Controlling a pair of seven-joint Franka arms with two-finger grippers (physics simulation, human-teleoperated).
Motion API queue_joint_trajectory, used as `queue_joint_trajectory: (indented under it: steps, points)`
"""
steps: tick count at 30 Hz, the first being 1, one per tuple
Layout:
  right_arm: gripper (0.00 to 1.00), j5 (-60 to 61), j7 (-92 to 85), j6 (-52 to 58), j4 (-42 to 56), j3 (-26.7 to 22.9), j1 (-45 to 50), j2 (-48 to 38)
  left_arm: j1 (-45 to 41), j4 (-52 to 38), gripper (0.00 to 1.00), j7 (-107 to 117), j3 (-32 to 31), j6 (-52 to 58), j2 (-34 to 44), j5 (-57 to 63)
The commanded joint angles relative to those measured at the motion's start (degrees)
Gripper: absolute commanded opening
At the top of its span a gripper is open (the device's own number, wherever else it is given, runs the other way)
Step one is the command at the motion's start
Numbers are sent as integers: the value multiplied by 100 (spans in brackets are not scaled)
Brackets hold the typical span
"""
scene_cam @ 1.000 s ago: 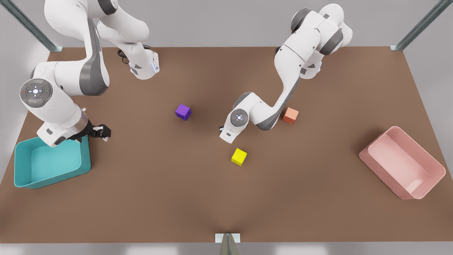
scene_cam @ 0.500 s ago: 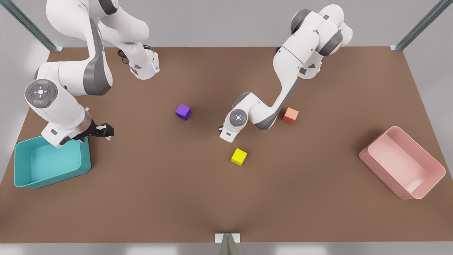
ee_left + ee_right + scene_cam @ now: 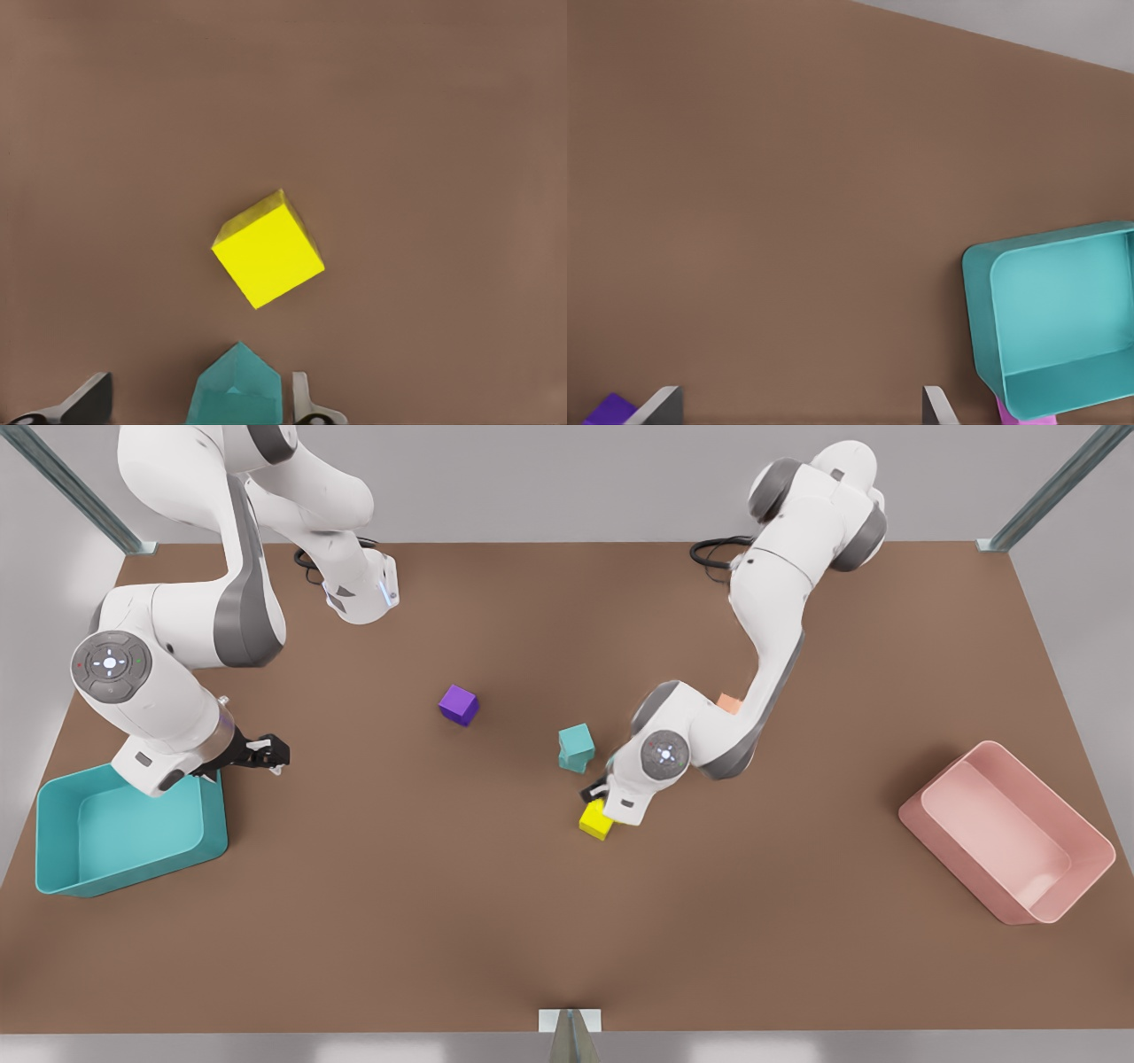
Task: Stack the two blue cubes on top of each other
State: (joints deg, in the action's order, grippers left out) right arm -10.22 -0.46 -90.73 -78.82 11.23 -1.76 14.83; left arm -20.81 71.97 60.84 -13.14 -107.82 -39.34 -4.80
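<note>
**Item 1, the two blue cubes.** I am seeing the upper cube sitting on the lower cube near the middle of the table, its edges turned slightly off those of the one beneath. Half a second ago an arm was covering this spot; now the stack is standing in the open.

**Item 2, left gripper.** It is backing away toward the front view's right and is now hanging just beside the stack, above the yellow cube. In the left wrist view its fingers are spread wider than the teal cube, so they are released.

**Item 3, right gripper.** It is waiting at the front view's left, by the rim of the teal bin. Its fingers are spread and holding nothing.

**Item 4, bystanders.** The purple cube and pink bin are lying well apart from the stack.

**Note.** I am judging the stacking as done; only clearing the left arm without nudging the stack is remaining.
</note>
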Motion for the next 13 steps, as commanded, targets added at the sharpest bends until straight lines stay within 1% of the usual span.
queue_joint_trajectory:
  steps: [1, 2, 3, 4, 5, 6, 7, 13]
  points:
    - [100, 3, -33, 12, 7, 2, 0, -7, 613, -1061, 100, -1573, -4, 2852, 58, 533]
    - [100, 3, -33, 12, 7, 2, 0, -7, 982, -1423, 100, -3128, -4, 3758, 313, 542]
    - [100, 3, -33, 12, 7, 2, 0, -7, 1193, -1546, 100, -4791, 31, 4383, 638, 910]
    - [100, 3, -33, 12, 7, 2, 0, -7, 1510, -1669, 100, -4872, -4, 4814, 919, 929]
    - [100, 3, -33, 12, 7, 2, 0, -7, 1598, -434, 100, -5125, 49, 4210, 1629, 920]
    - [100, 3, -33, 12, 7, 2, 0, -7, 844, 1249, 100, -5793, 1154, 3091, 2695, 736]
    - [100, 3, -33, 12, 7, 2, 0, -7, 684, 1091, 100, -6128, 1508, 3531, 2704, 445]
    - [100, 3, -33, 12, 7, 2, 0, 2, 666, 950, 100, -6111, 1499, 3539, 2686, 357]
